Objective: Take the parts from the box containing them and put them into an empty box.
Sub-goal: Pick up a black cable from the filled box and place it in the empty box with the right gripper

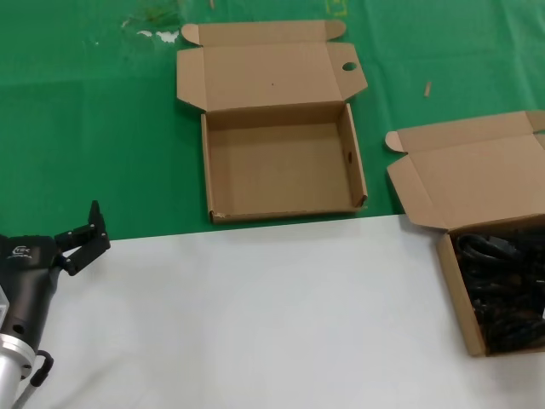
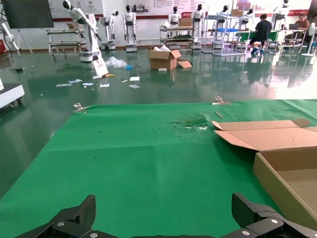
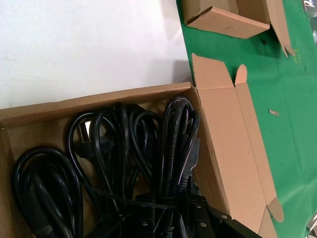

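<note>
- The left pincer (image 1: 83, 232) is held raised at the near left of the worktop (image 1: 255, 315), over its white sheet just short of the green mat (image 1: 94, 128). Its two black fingers (image 2: 74, 218) are spread wide and hold nothing.
- The right pincer (image 3: 171, 223) is out of the head view. Its wrist view shows it down among the cords (image 3: 124, 153) in the full box (image 3: 228, 129), its black fingers (image 3: 198, 215) against the bundles. I cannot tell whether it is closed on a cord.
- The full box (image 1: 456, 285) sits at the right edge of the worktop, on the white sheet, its plain lid (image 1: 468, 175) thrown back over the green mat. The cords (image 1: 502, 294) lie inside, packed side by side as black looped bundles.
- Farther back, near the middle, the empty box (image 1: 281, 162) lies open on the green mat, its near wall at the white sheet's edge.
- Its lid (image 1: 264, 77) folds away to the far side, with a round hole (image 1: 349, 66) through the right tab.
- The two boxes stand apart.
</note>
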